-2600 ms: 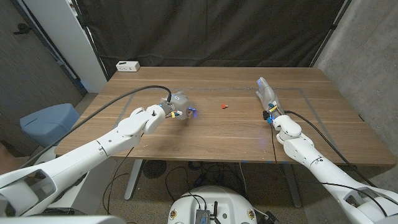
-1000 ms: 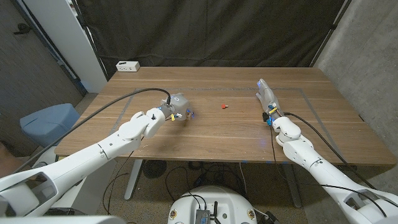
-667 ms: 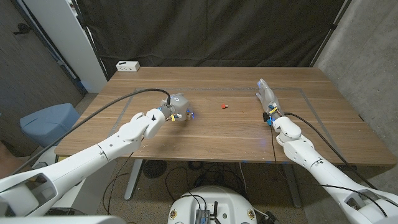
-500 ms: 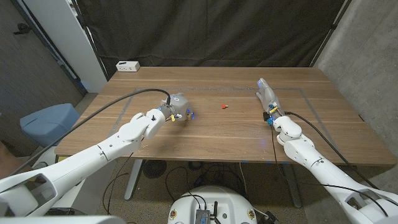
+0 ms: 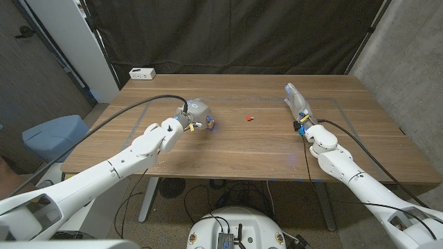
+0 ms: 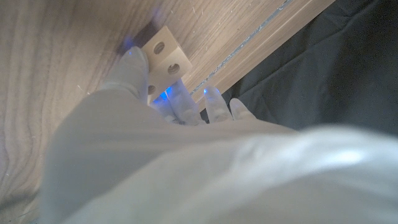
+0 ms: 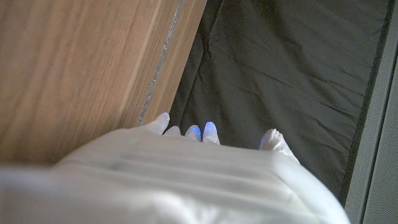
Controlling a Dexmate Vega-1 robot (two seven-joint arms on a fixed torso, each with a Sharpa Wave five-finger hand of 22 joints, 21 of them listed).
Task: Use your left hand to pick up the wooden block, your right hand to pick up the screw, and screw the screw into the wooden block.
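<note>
The task is at its first step, and most of it is left to do.

The left hand (image 5: pixel 196 115) is at the wooden block (image 6: pixel 163 57) over the left part of the table (image 5: pixel 249 149). In the left wrist view the block is a pale piece with round holes in its face, and it seems to be held just above the wood of the table. One finger is at its side and the other fingers (image 6: pixel 177 96) are just under it, so the hand closes around the block. Whether the grip is already firm cannot be told from the pictures; the block looks just lifted. In the head view the block is almost hidden by the hand.

The screw (image 5: pixel 249 118) is a small red thing near the middle of the table, well apart from both hands. Nothing touches it.

The right hand (image 5: pixel 296 104) is on the right part of the table, with its fingers stretched forward and apart, and it holds nothing. In the right wrist view the fingertips (image 7: pixel 210 131) point toward the far edge of the table and the dark curtain (image 7: pixel 280 68).

What is left, by this judgement: to secure the block, to bring the right hand across to the screw and pick it up, and then to turn the screw into one hole of the block.
</note>
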